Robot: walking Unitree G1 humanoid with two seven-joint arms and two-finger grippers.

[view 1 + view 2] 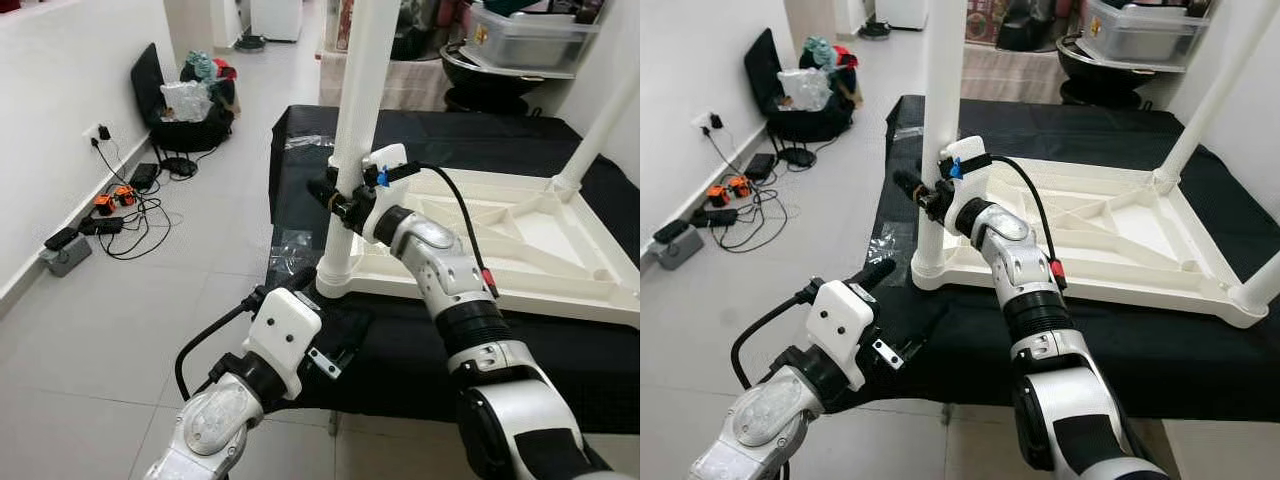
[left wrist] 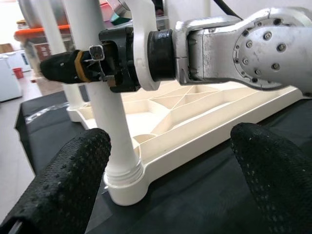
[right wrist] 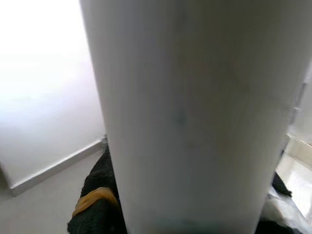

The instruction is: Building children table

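Fingers (image 1: pixel 330 196) of the right gripper clasp the white table leg (image 1: pixel 362 110); left gripper (image 2: pixel 170 180) hangs spread nearby.

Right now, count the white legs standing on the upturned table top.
4: the near-left leg held by the right gripper, the far-left leg, the far-right leg, the near-right leg.

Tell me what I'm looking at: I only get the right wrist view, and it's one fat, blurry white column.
Observer: That's a white plastic table leg, standing upright in a corner socket of an upside-down white plastic tabletop. The right gripper grips it partway up.
Operator: Where's the other arm?
Observer: The left gripper hovers low near the leg's base, fingers wide open, touching nothing.
Operator: What's under it all?
Observer: A black cloth-covered surface.
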